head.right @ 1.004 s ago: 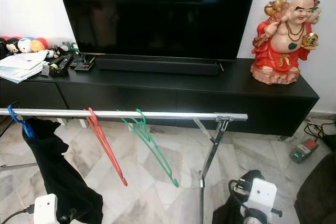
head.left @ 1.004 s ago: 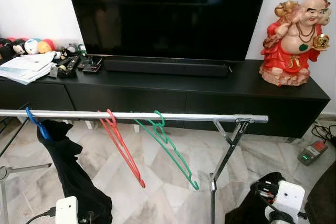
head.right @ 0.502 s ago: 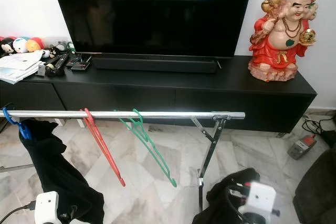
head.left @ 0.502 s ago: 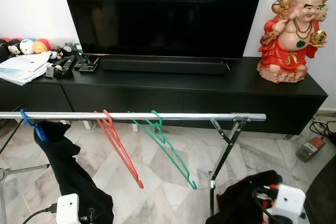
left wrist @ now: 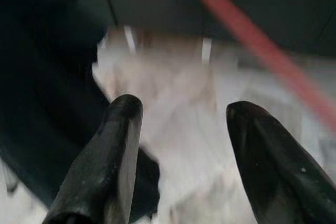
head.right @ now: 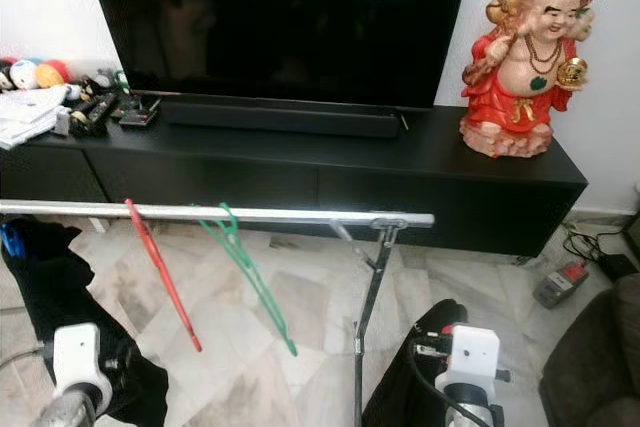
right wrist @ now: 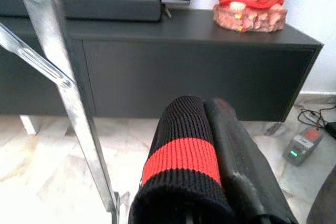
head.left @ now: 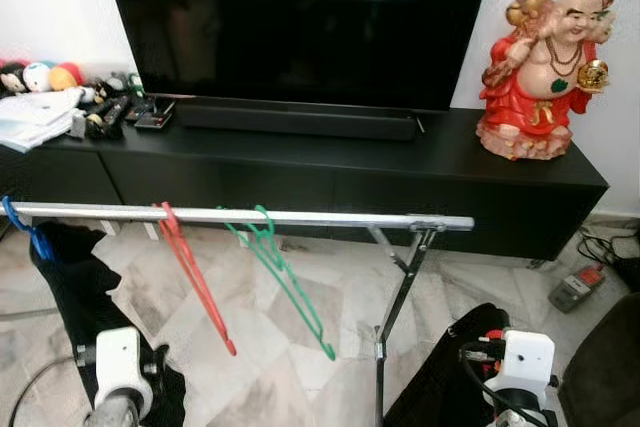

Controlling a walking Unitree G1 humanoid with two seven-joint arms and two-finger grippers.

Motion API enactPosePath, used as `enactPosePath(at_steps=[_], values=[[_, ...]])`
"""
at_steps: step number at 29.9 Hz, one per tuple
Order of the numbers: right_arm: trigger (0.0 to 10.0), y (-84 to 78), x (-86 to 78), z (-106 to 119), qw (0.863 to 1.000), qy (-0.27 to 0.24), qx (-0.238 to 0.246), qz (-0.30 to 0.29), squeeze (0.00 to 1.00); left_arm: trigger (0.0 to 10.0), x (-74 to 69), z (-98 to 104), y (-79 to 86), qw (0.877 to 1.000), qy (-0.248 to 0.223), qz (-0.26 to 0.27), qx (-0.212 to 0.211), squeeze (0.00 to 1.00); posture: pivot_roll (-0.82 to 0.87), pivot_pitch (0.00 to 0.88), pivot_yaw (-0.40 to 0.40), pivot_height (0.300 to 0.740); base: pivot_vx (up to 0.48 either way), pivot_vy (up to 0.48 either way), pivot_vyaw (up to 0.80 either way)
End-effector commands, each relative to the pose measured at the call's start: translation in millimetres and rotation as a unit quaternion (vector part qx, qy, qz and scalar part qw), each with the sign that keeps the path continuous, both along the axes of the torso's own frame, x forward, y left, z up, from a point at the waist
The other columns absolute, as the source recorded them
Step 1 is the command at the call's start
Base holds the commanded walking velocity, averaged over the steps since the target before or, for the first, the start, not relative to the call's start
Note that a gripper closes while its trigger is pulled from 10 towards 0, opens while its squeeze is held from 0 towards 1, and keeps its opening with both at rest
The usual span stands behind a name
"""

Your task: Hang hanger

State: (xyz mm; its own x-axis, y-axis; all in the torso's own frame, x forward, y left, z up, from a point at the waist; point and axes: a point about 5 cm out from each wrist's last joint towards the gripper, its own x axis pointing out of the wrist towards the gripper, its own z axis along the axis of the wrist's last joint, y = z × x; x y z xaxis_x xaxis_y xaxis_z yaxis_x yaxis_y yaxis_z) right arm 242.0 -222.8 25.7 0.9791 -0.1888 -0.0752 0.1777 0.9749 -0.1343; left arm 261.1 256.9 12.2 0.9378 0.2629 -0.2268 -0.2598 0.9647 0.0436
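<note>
The chrome rail (head.left: 300,217) carried a red hanger (head.left: 195,272), a green hanger (head.left: 290,287) and a blue hanger (head.left: 22,232) bearing a black garment (head.left: 70,287). The right tool (right wrist: 210,182) was clenched on a black knit garment with a red band (right wrist: 184,158), low beside the rack's right leg (head.left: 395,297). The left tool (left wrist: 181,145) stood released, grasping nothing, near the red hanger. Risk, as judged: the dangling cloth could snag the leg or brush the green hanger off the rail — both lie close to any lift path.
</note>
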Motion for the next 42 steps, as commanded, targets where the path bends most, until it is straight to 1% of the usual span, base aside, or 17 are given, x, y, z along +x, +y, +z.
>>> enactPosePath(at_steps=[1,2,4,5,8,11,12,13,15,16,20,25,29,32,34,36,42], values=[[10.0,1.5,5.4,9.3,1.0,-0.021,-0.002,0.005,0.0,10.0,-1.3,6.1,4.9,1.0,-0.017,0.004,0.024,0.0,-0.02,0.0,0.042,0.74,0.0,0.0,0.0],[10.0,1.6,5.1,9.2,1.0,-0.019,-0.002,0.006,0.0,10.0,1.6,17.3,3.5,0.998,-0.05,0.002,0.044,0.0,-0.02,0.0,0.041,0.74,0.0,0.0,0.0],[10.0,1.6,5.0,9.0,1.0,-0.018,-0.002,0.007,0.0,10.0,2.6,22.0,2.7,0.997,-0.064,0.002,0.051,0.0,-0.02,0.0,0.041,0.74,0.0,0.0,0.0],[10.0,1.8,4.8,8.6,1.0,-0.017,-0.001,0.008,0.0,10.0,5.0,37.1,-2.2,0.991,-0.103,-0.011,0.08,0.0,-0.02,0.0,0.04,0.74,0.0,0.0,0.0],[10.0,2.6,4.7,7.9,1.0,-0.015,-0.001,0.011,0.0,10.0,7.7,56.2,-15.6,0.98,-0.149,-0.046,0.123,0.0,-0.01,0.0,0.038,0.74,0.0,0.0,0.0],[10.0,3.3,5.3,7.2,1.0,-0.012,0.0,0.013,0.0,10.0,12.4,66.2,-33.8,0.975,-0.169,-0.083,0.116,0.0,-0.01,0.0,0.036,0.74,0.0,0.0,0.0],[10.0,3.3,5.3,7.2,1.0,-0.012,0.0,0.013,0.0,10.0,12.4,66.2,-33.8,0.975,-0.169,-0.083,0.116,0.0,-0.01,0.0,0.036,0.74,0.0,0.0,0.0],[10.0,3.5,6.2,6.9,1.0,-0.011,0.0,0.014,0.0,10.0,17.2,65.6,-47.4,0.976,-0.162,-0.116,0.091,0.0,-0.01,0.0,0.034,0.74,0.0,0.0,0.0],[10.0,3.7,6.6,6.8,1.0,-0.01,0.0,0.014,0.0,10.0,19.3,64.7,-53.2,0.975,-0.158,-0.132,0.081,0.0,-0.01,0.0,0.034,0.74,0.0,0.0,0.0],[10.0,4.6,7.6,6.6,1.0,-0.009,0.0,0.016,0.0,10.0,25.2,62.6,-66.8,0.975,-0.144,-0.162,0.057,0.0,-0.01,0.0,0.035,0.74,0.0,0.0,0.0],[10.0,5.5,9.5,7.2,1.0,-0.009,0.0,0.018,0.0,10.0,35.8,67.1,-76.3,0.978,-0.136,-0.155,0.032,0.0,-0.02,0.0,0.037,0.74,0.0,0.0,0.0],[10.0,5.9,12.2,7.6,1.0,-0.006,0.0,0.024,0.0,10.0,54.4,68.4,-76.9,0.987,-0.104,-0.113,0.039,0.0,-0.02,0.0,0.031,0.74,0.0,0.0,0.0],[10.0,5.9,13.1,7.8,1.0,-0.006,-0.001,0.024,0.0,10.0,58.2,69.3,-77.3,0.991,-0.088,-0.096,0.043,0.0,-0.02,0.0,0.028,0.74,0.0,0.0,0.0],[10.0,4.5,16.5,9.7,1.0,-0.006,-0.004,0.026,0.0,10.0,73.8,69.4,-78.4,0.997,-0.047,-0.059,0.013,0.0,-0.02,0.0,0.019,0.74,0.0,0.0,0.0],[10.0,4.5,17.0,9.9,1.0,-0.006,-0.004,0.028,0.0,10.0,77.1,69.7,-79.2,0.997,-0.041,-0.056,0.017,0.0,-0.02,0.0,0.019,0.74,0.0,0.0,0.0],[10.0,5.7,18.1,11.0,0.999,-0.007,-0.007,0.035,0.0,10.0,88.6,74.1,-77.2,0.999,-0.021,-0.032,0.014,0.0,-0.04,0.0,0.024,0.74,0.0,0.0,0.0],[10.0,2.1,17.1,13.0,0.999,-0.01,-0.011,0.033,0.0,10.0,98.2,78.5,-75.0,1.0,-0.011,-0.013,-0.025,0.0,-0.06,0.0,0.03,0.74,0.0,0.0,0.0]])
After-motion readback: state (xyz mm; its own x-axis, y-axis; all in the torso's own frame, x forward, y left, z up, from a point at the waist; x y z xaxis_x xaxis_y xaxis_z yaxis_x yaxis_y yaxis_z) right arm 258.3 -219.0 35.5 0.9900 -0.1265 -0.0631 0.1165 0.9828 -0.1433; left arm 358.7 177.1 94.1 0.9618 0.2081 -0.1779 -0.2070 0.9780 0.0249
